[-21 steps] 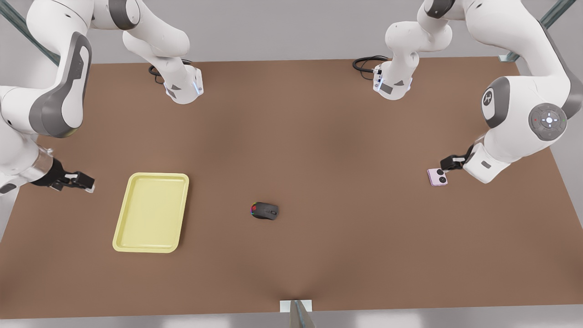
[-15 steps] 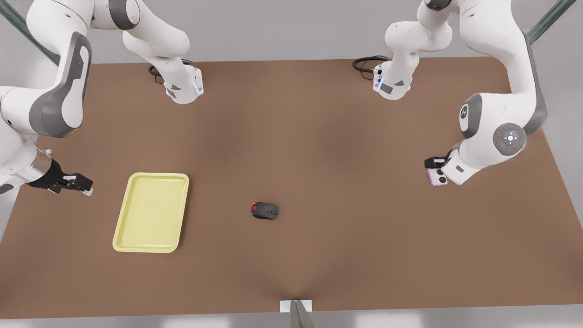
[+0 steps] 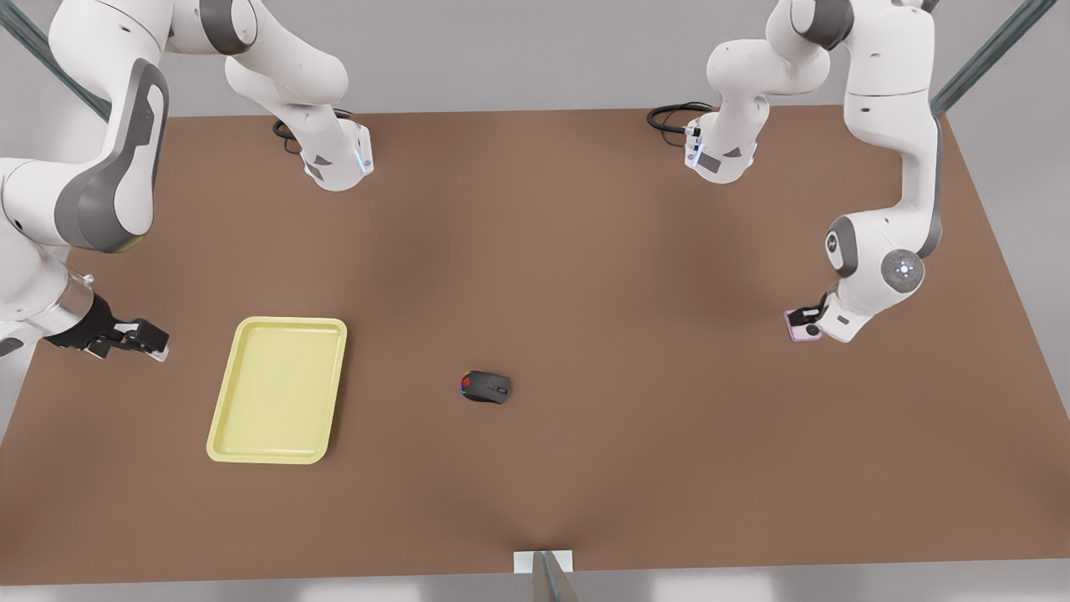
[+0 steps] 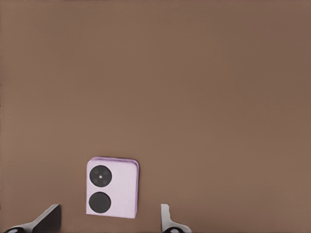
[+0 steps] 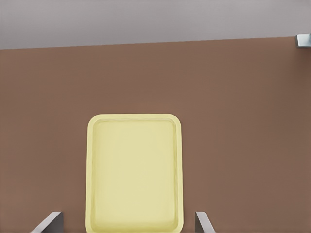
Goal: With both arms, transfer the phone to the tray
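The left gripper [image 3: 809, 318] has dropped over the phone [image 3: 802, 332], fingers spread, gripping nothing; a grasp looks imminent. The right gripper [image 3: 149, 343] waits open beside the tray [image 3: 277, 390].

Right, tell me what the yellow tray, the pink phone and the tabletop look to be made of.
The pale yellow rectangular tray: probably moulded plastic, matte, with rounded corners and a soft raised rim. The squarish pink-lilac phone: a smooth satin shell, plastic or coated metal, with two glossy black lenses. The brown table: flat, matte, no visible grain, perhaps laminate or board.
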Tool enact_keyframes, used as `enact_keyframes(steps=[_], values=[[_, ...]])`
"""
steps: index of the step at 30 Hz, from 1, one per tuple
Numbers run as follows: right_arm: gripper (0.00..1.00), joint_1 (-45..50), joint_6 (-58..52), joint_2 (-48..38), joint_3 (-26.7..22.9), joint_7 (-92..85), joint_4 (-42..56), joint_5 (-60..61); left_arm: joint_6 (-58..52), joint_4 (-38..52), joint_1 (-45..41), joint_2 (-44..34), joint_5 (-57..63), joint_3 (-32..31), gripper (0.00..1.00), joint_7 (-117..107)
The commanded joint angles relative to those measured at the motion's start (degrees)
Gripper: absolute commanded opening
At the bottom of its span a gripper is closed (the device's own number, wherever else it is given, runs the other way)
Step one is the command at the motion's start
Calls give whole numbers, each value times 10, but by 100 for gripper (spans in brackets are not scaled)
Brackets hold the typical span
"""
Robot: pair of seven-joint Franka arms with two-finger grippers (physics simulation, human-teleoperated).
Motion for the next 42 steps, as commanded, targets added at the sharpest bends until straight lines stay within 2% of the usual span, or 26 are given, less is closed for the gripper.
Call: enact_keyframes(steps=[1, 4, 7, 13, 32, 33, 35, 37, 42], values=[[100, -1, 0, -1, 0, -4, 0, 2, 63, -1, 0, 6, -2, 3, 100, 104], [100, -2, 0, -1, 0, -4, 0, 2, 77, -16, 4, 23, -87, 4, 100, 176], [100, -2, 0, -1, 0, -4, 0, 2, 77, -25, 8, 27, -116, 4, 100, 229], [100, -2, 0, -1, 0, -4, 0, 1, 79, -25, 9, 45, -117, 27, 100, 303], [100, -1, 0, -1, 0, -4, 0, 0, 109, -23, 9, 113, -151, 26, 100, 324], [100, -1, 0, 0, 0, -4, 0, 0, 109, -23, 9, 114, -155, 26, 99, 324], [100, -1, 0, -1, 0, -4, 0, 1, 109, -23, 9, 114, -155, 26, 87, 324], [100, -1, 0, 0, 0, -4, 0, 1, 109, -23, 8, 114, -155, 27, 82, 324], [100, -1, 0, 0, 0, -4, 0, 1, 105, -21, 8, 113, -155, 27, 79, 324]])
